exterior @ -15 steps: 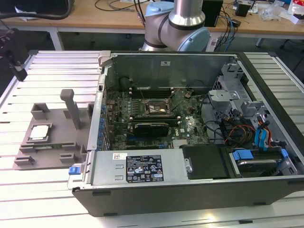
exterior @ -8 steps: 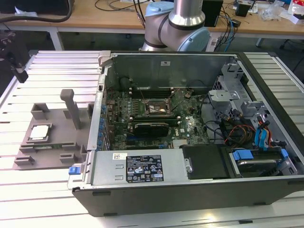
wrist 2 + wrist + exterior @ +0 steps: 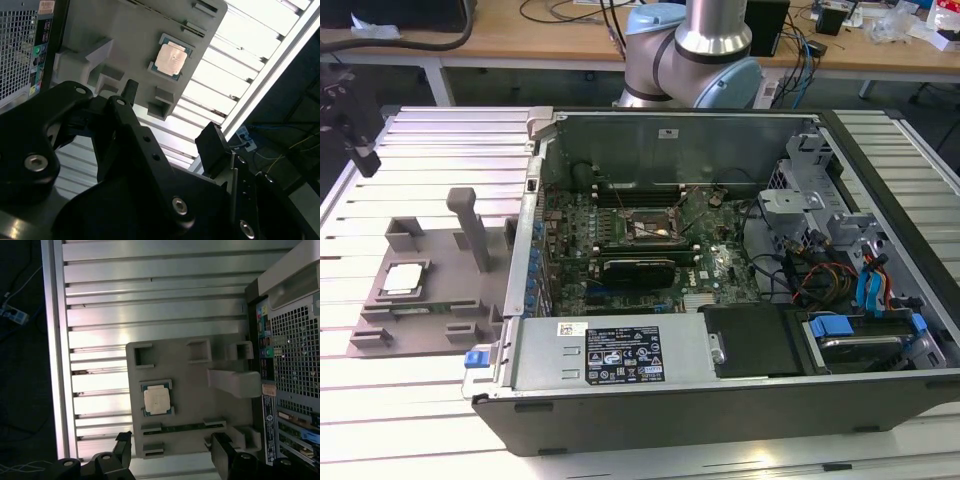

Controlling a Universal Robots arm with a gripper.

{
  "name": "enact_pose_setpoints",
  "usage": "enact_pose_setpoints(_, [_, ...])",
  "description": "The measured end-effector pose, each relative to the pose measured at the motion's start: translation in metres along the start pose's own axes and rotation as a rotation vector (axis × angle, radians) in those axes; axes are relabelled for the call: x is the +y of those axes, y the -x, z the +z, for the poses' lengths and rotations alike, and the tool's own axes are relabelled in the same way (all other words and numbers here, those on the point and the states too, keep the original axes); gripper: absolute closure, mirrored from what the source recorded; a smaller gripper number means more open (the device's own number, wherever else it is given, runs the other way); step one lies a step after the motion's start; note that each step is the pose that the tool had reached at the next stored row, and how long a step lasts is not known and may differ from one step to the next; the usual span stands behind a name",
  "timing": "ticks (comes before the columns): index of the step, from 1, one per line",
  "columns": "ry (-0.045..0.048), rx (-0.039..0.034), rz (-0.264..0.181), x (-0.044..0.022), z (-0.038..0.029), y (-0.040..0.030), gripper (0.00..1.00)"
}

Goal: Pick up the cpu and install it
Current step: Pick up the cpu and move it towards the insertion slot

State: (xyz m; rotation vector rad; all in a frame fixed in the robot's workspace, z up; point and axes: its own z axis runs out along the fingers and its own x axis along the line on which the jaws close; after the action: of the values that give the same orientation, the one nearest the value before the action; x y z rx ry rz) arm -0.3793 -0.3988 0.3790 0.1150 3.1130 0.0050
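The cpu [image 3: 157, 400] sits in a recess of the grey tray [image 3: 195, 390], at the exterior view's left of the open computer case [image 3: 670, 140]; the gripper [image 3: 172, 440] hovers near, fingers spread, apparently to straddle it.

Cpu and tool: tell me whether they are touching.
Apart. In the first wrist view the open tool sits short of the cpu, with bare grey tray showing between them.

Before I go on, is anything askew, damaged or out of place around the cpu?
Nothing stands out. The cpu lies flat and square in its pocket on the grey tray, beside the open computer case. The gripper is open, holds nothing and is clear of the cpu.
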Motion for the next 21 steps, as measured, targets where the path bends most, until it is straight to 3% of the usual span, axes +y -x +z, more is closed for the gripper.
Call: enact_pose_setpoints(21, [0.0,0.0,0.0,0.0,0.0106,-0.0003,0.26])
